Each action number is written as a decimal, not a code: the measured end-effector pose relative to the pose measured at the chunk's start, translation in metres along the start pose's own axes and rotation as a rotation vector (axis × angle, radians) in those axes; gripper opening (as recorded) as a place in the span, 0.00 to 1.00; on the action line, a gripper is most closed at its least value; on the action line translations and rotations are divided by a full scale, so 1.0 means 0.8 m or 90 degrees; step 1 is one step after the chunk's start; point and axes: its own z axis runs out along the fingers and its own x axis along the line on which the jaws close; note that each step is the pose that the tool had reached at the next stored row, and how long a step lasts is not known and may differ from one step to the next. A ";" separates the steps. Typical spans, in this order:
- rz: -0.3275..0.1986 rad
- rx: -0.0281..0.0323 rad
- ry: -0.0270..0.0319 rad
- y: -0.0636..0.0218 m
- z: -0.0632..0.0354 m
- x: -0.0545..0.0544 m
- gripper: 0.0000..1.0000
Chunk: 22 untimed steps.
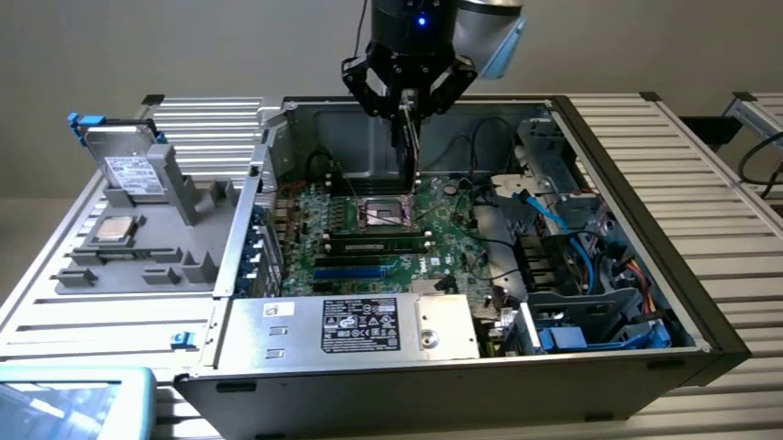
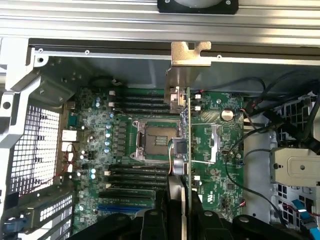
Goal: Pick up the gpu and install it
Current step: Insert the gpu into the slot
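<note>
A robotics lab bench: an open computer case (image 1: 428, 396) on a slatted aluminium table (image 1: 691, 147).

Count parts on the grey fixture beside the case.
2 on the fixture: silver drive standing at the back, square chip flat nearer the camera. Smaller ones may be hidden.

Table (image 1: 685, 137): silver aluminium-profile slats, ribbed, runs under everything. Directly on it, in the middle: black desktop computer case (image 1: 490, 380) lying on its side, open face up, motherboard visible inside. Just beside the case, on the exterior view's left: flat ribbed silver panel (image 1: 86, 316) with a grey plastic parts fixture (image 1: 183, 197) resting on it. Near corner, exterior view's left: blue-framed flat object (image 1: 73, 403), cut off, can't tell what.
</note>
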 end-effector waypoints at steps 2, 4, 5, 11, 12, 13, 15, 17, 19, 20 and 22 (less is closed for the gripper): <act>-0.023 0.0000 0.0026 0.000 0.000 0.000 0.29; -0.046 0.0001 0.0052 0.000 0.000 0.000 0.29; -0.058 0.0001 0.0064 0.000 0.000 0.000 0.29; -0.123 -0.0008 0.0137 0.000 0.001 0.000 0.29; -0.132 -0.0008 0.0147 0.000 0.001 0.000 0.29; -0.144 -0.0010 0.0159 0.000 0.001 0.000 0.29; -0.167 -0.0010 0.0185 0.000 0.001 0.000 0.29; -0.190 -0.0010 0.0212 0.000 0.001 0.000 0.29; -0.213 -0.0010 0.0237 0.000 0.001 0.000 0.29; -0.224 -0.0009 0.0250 0.000 0.001 0.000 0.29; -0.247 -0.0009 0.0276 0.000 0.001 0.000 0.29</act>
